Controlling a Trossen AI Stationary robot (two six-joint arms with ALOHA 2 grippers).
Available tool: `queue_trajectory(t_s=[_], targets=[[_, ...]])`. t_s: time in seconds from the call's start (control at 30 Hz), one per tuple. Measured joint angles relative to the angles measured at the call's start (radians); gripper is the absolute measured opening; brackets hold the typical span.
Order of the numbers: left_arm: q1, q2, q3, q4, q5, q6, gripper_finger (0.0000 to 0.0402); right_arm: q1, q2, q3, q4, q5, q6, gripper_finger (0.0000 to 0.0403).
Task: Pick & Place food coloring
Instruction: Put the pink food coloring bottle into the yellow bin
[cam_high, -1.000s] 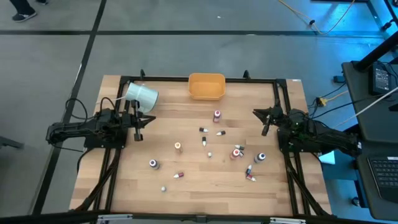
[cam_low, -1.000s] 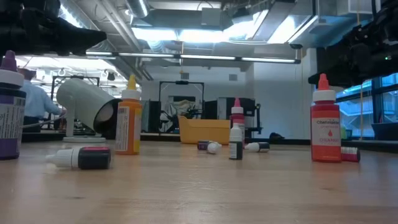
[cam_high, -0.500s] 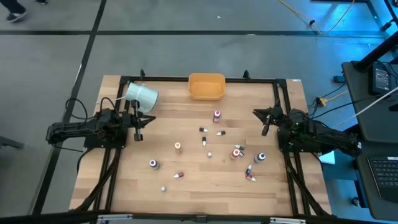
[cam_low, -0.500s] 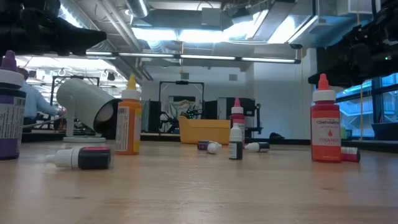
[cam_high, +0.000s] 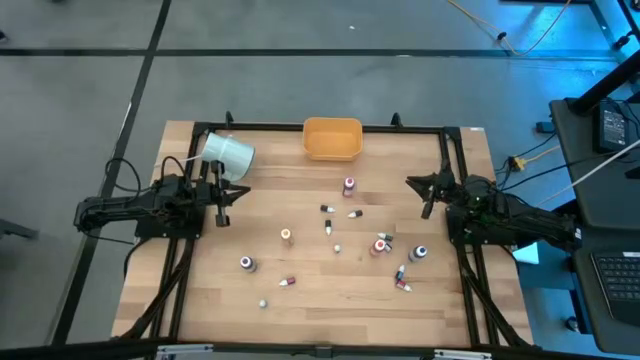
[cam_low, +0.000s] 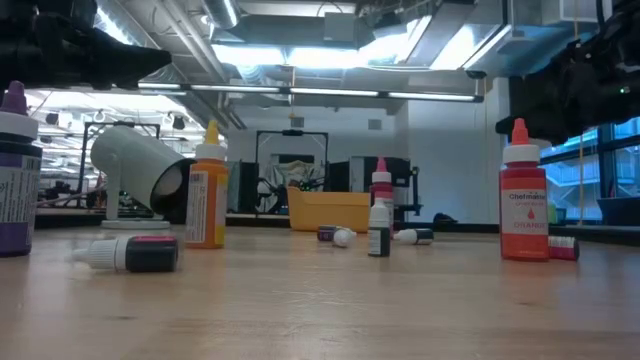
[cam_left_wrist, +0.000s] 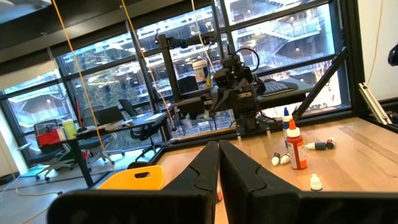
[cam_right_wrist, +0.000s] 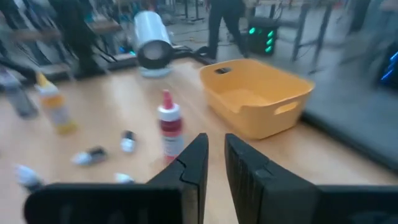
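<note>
The small food colouring bottles (cam_high: 349, 186) lie scattered over the middle of the pale wooden slatted table (cam_high: 310, 290), some standing, some on their sides; from above they are mere specks and their labels cannot be read. The low view shows a few better: an upright orange dropper bottle with a yellow tip (cam_low: 206, 198), a red bottle with an orange label (cam_low: 524, 206), a purple-capped bottle (cam_low: 17, 180) cut off at the picture's edge, and a dark vial lying flat (cam_low: 130, 253). None sits in the orange rectangular plastic bin (cam_high: 332, 138) at the table's far edge, though the low view hides the bin's inside. A large white cylinder stands tilted on its base near the left arm. The left gripper (cam_high: 222, 203) rests at the table's left side, well apart from the bottles, its fingers (cam_left_wrist: 205, 171) pressed together with nothing between them. The right gripper (cam_high: 428, 194) waits at the right side, near but not touching the bottles, its fingers (cam_right_wrist: 193, 163) set a narrow slot apart and empty. The right wrist view is smeared, so the bottles there are hard to tell apart.
</note>
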Motion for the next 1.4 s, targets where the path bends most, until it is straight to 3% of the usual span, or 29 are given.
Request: queue_trajectory(t_s=[0.2, 0.57, 0.73, 0.93, 1.03, 1.23, 1.4], targets=[[0.0, 0.0, 0.0, 0.0, 0.0, 0.0, 0.001, 0.0, 0.0, 0.0, 0.028, -0.049, 0.268, 0.0058], [0.0, 0.0, 0.0, 0.0, 0.0, 0.0, 0.0012, 0.0, 0.0, 0.0, 0.086, 0.104, 0.317, 0.0068], [0.0, 0.0, 0.0, 0.0, 0.0, 0.0, 0.0009, 0.0, 0.0, 0.0, 0.185, 0.187, 0.328, 0.0135], [0.0, 0.0, 0.0, 0.0, 0.0, 0.0, 0.0011, 0.0, 0.0, 0.0, 0.263, 0.183, 0.311, 0.0256], [0.0, 0.0, 0.0, 0.0, -0.001, 0.001, 0.0012, 0.0, 0.008, 0.0, 0.371, 0.182, 0.3, 0.0297], [0.001, 0.0, 0.0, 0.008, -0.082, 0.024, 0.0008, 0.0, 0.094, 0.085, 0.499, 0.109, 0.119, 0.0327], [0.001, 0.0, 0.0, 0.008, -0.086, 0.026, 0.001, 0.0, 0.318, 0.228, 0.492, 0.076, 0.137, 0.0328]])
